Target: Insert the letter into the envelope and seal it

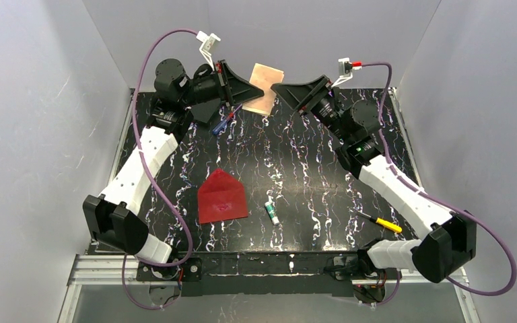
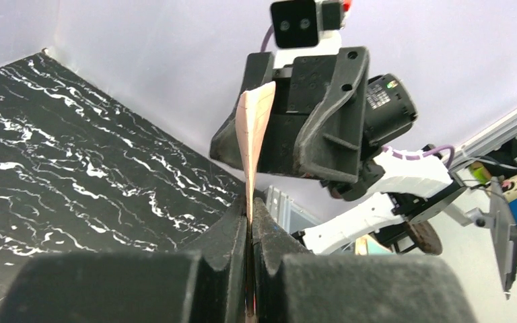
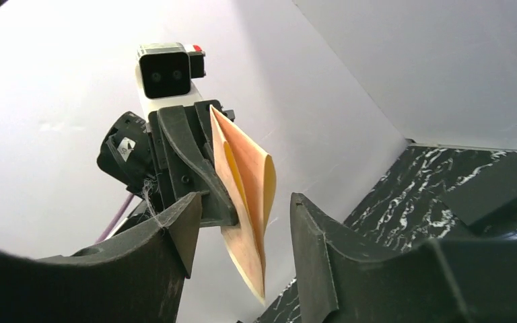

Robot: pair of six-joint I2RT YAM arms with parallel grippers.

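The envelope [image 1: 221,198] lies flat on the near worktop [image 1: 309,168], flap point facing away, well apart from both hands. Raised at the far edge, the left hand [image 2: 250,222] is clamped on one edge of the folded letter [image 3: 246,182]. The right hand [image 3: 246,222] faces it with jaws apart, gripping nothing. Risk: the sheet bows open, so a handover grip may catch one ply only, letting the letter slip or crumple.

You have a small white tube [image 1: 271,212] on the black marbled table [image 1: 296,155]. A yellow-handled tool [image 1: 385,224] lies right of the tube, and pens [image 1: 223,123] lie far behind it.
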